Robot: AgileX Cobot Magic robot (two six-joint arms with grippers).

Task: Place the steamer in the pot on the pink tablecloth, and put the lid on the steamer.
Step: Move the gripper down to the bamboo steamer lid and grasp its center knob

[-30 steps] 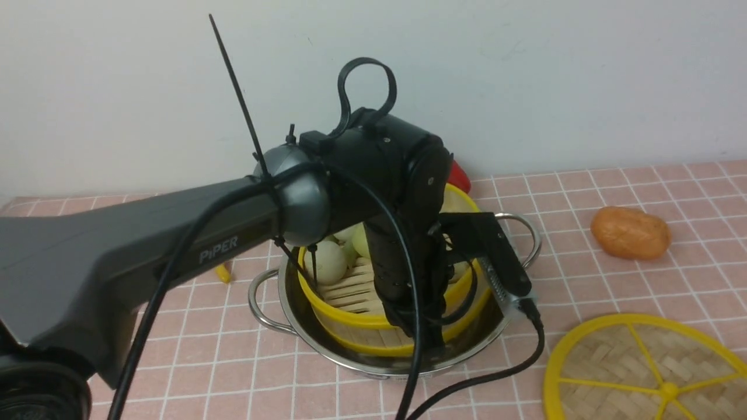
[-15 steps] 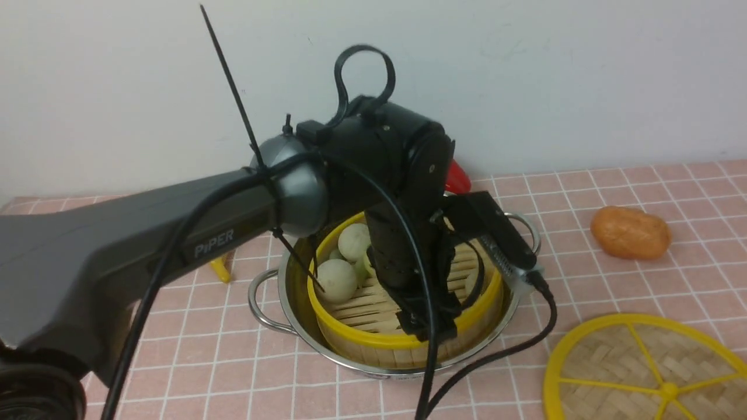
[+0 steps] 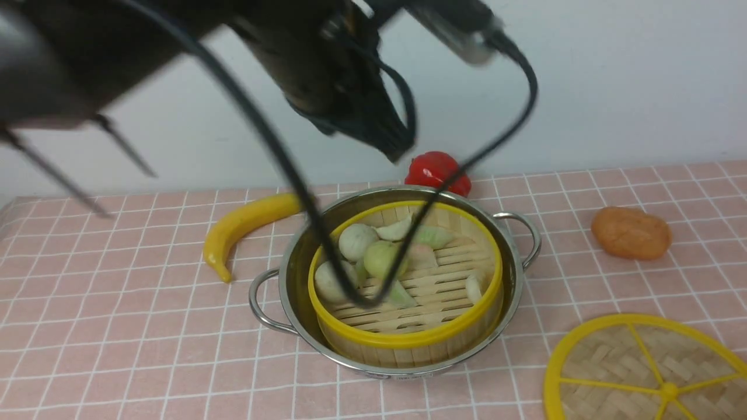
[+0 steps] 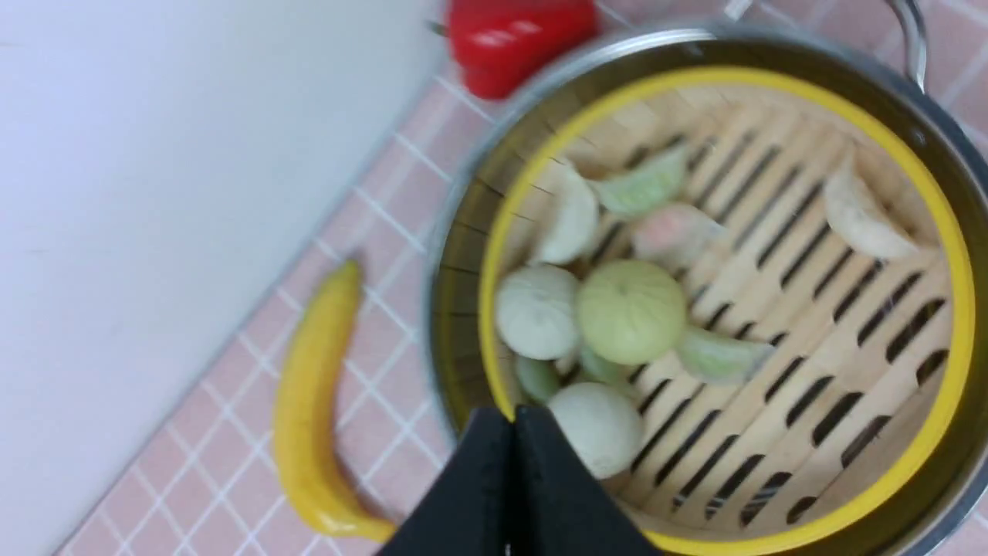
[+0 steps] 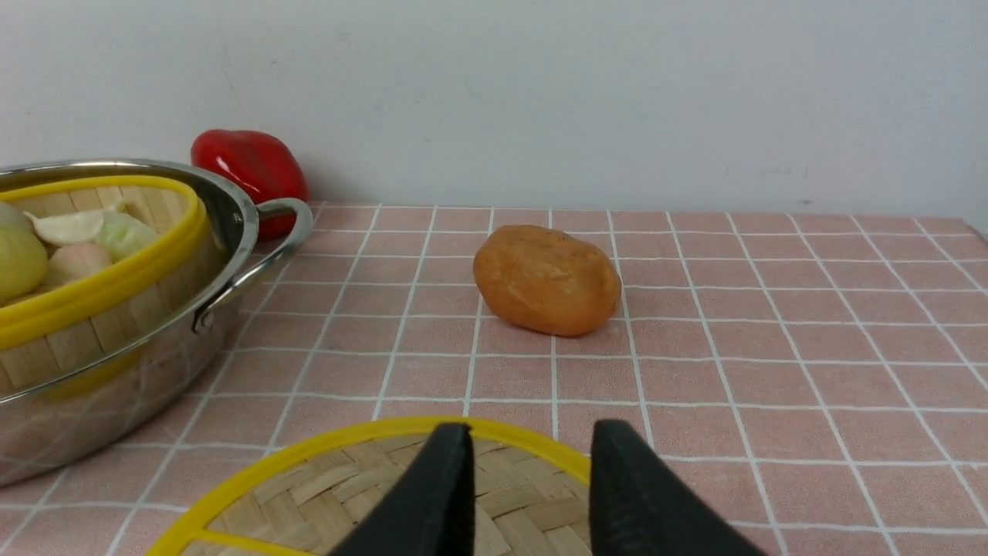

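The steamer, a bamboo basket with yellow rims, sits level inside the steel pot on the pink tablecloth. Buns and dumplings lie on its slatted floor. My left gripper hangs blurred high above the pot's back edge; its jaws are pressed together, shut on nothing. The lid, a flat woven disc with yellow spokes, lies on the cloth at the front right. My right gripper is open well above the table, on the near side of the lid, and is out of the front view.
A yellow banana lies left of the pot. A red pepper stands behind it against the white wall. An orange potato-like lump lies to the right, beyond the lid. The left arm's cable dangles over the steamer.
My left arm has let go of the steamer and risen high above it with its jaws shut. The steamer has settled level in the pot. The lid has not moved.
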